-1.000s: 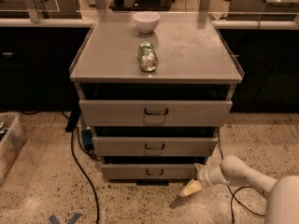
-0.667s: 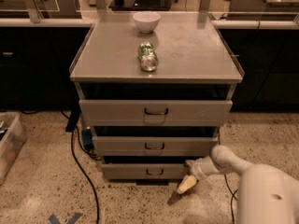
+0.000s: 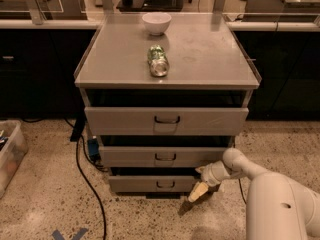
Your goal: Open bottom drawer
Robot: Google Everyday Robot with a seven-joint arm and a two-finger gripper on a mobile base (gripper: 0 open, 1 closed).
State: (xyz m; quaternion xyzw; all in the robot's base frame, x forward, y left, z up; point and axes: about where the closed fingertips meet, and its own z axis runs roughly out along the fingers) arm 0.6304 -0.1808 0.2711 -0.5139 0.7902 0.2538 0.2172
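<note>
Bottom drawer (image 3: 140, 184) sat lower centre of frame, set back under the middle drawer (image 3: 130, 156). Gripper (image 3: 197, 191) was low at its right end, right of the loop handle (image 3: 165, 184), probably approaching for the pull. Whether the gripper was spread or closed, couldn't tell.

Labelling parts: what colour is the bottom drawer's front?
The bottom drawer front is grey, camera view; gripper at its right end.
</note>
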